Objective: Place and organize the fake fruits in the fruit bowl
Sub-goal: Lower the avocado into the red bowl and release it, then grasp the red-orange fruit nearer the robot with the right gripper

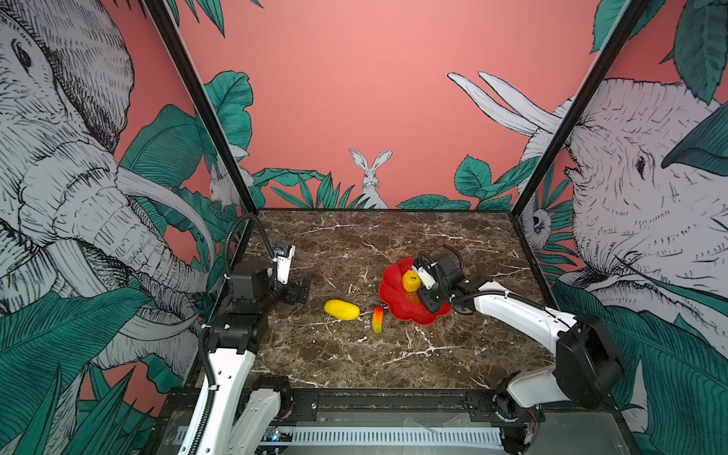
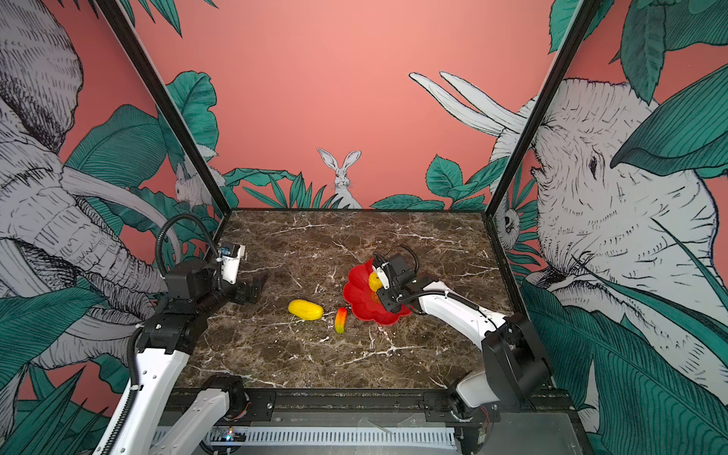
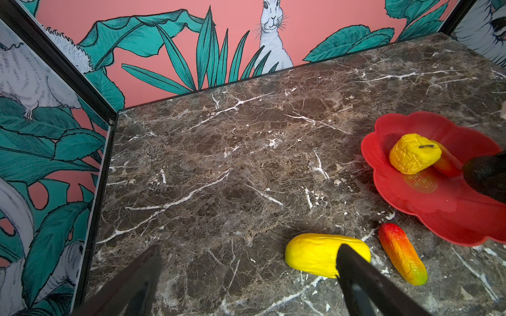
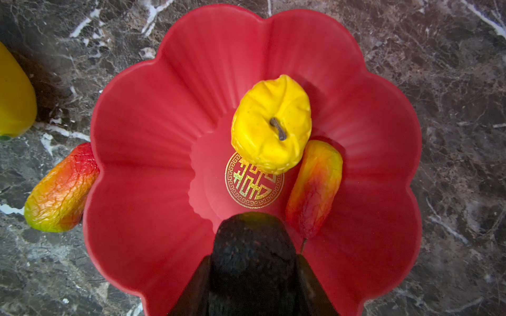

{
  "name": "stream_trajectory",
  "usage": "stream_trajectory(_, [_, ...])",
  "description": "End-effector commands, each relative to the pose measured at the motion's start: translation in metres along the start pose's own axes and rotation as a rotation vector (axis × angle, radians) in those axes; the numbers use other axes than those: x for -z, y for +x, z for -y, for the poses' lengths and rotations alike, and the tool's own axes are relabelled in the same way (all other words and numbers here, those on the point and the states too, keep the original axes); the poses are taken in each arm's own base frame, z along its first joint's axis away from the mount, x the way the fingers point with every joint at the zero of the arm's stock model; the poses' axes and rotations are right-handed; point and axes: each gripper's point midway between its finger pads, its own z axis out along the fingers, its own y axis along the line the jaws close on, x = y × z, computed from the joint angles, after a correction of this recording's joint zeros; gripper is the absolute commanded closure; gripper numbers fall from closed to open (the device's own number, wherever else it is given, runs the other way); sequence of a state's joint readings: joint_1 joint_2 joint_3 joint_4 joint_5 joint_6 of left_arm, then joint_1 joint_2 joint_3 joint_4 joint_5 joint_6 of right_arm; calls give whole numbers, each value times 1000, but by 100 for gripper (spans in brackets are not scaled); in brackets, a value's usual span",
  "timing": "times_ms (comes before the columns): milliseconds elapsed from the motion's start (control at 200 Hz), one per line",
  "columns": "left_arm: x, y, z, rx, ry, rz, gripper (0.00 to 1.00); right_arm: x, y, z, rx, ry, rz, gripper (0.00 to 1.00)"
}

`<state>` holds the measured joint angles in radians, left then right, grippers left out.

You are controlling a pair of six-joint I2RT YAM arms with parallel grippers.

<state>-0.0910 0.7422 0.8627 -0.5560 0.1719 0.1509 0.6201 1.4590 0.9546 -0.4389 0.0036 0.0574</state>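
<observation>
rough dark oval (image 4: 253,246) over scalloped red bowl (image 4: 153,115)

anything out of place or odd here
Nothing spilled or damaged. Two fruits lie outside the red bowl: the oblong yellow fruit and a red-orange-green fruit beside its rim. Right claw holds a dark fruit above the bowl.

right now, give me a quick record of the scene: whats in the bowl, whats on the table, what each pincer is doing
container: red flower-shaped bowl
in it: bumpy yellow fruit, slim red-orange fruit
on table: oblong yellow fruit, slim red-green fruit beside the bowl
right pincer: shut on dark fruit, over the bowl
left pincer: open, empty, near oblong yellow fruit
</observation>
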Motion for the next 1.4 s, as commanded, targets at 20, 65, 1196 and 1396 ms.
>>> stream_trajectory(20, [-1,2,1,-15,6,-5,0,-9,4,2,-25,1,-33,75])
stream_trajectory(65, [-2,2,1,-15,6,-6,0,-12,4,3,-28,5,-40,75])
stream_trajectory(1196, [-1,2,1,-17,6,-5,0,45,-32,18,-30,57,52,1])
stream_trajectory(1396, [-1,2,1,-16,4,-7,0,77,-46,-19,-30,-25,123,0])
